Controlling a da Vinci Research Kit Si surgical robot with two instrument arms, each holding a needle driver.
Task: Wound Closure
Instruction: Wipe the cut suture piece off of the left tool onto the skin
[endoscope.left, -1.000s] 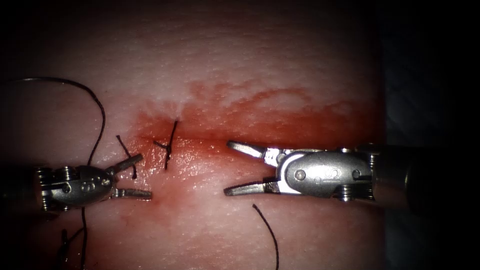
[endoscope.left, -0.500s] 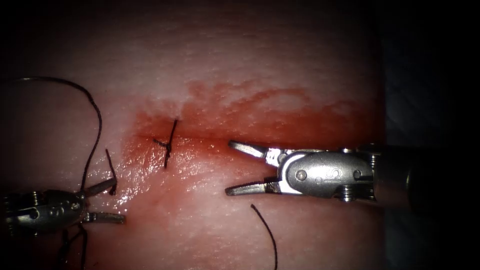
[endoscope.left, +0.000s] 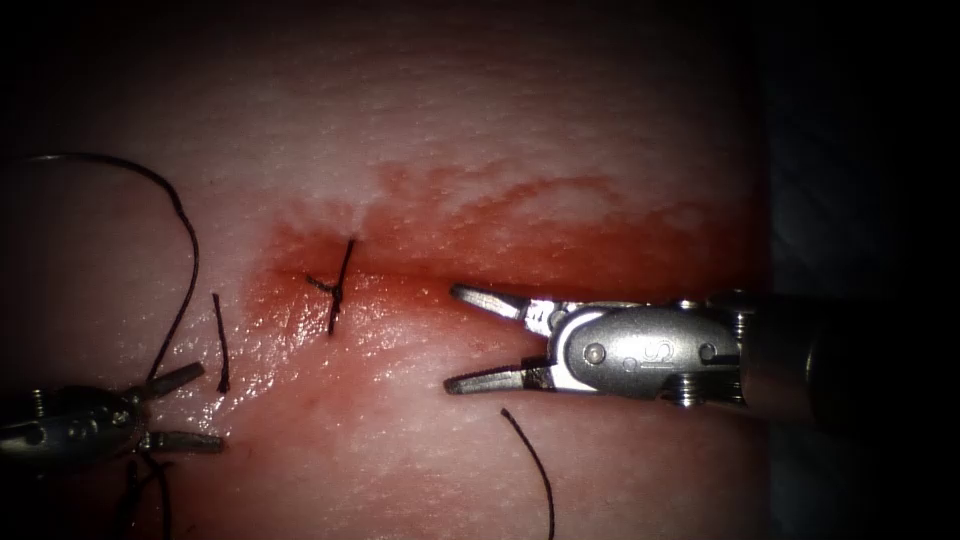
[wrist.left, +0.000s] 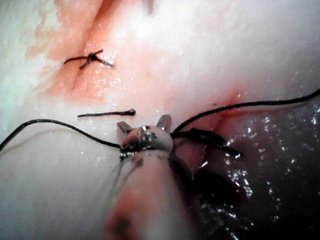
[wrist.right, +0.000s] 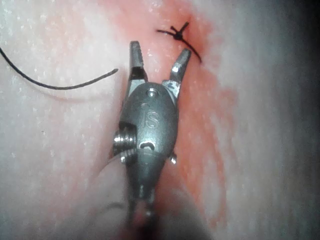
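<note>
Here the right tool (endoscope.left: 480, 338) hovers over the tissue (endoscope.left: 500, 130) just beside the cut (endoscope.left: 560, 268), on its lower side, jaws spread wide and holding nothing. The left tool (endoscope.left: 185, 408) sits well to the left of the cut, jaws also parted; thread (endoscope.left: 185, 230) runs past them, but I cannot tell whether it rests between them or merely crosses behind, and they do not look clamped on it. 1 tied stitch (endoscope.left: 337, 288) crosses the left end of the cut, and 2 loose cut ends (endoscope.left: 220, 340) lie on the surface, 1 near the left tool and 1 below the right tool. I cannot find the needle anywhere here, so I cannot say whether it is in the tissue. The risk, as I judge it, is the long thread snagging around the left tool's wrist in the tangle (wrist.left: 205, 136) beside it, which could drag on the stitch. The open right tips could also scratch the wet surface. Red fluid (endoscope.left: 480, 230) stains the tissue around the cut, leaving it glistening and likely slippery; the surroundings are dark.
</note>
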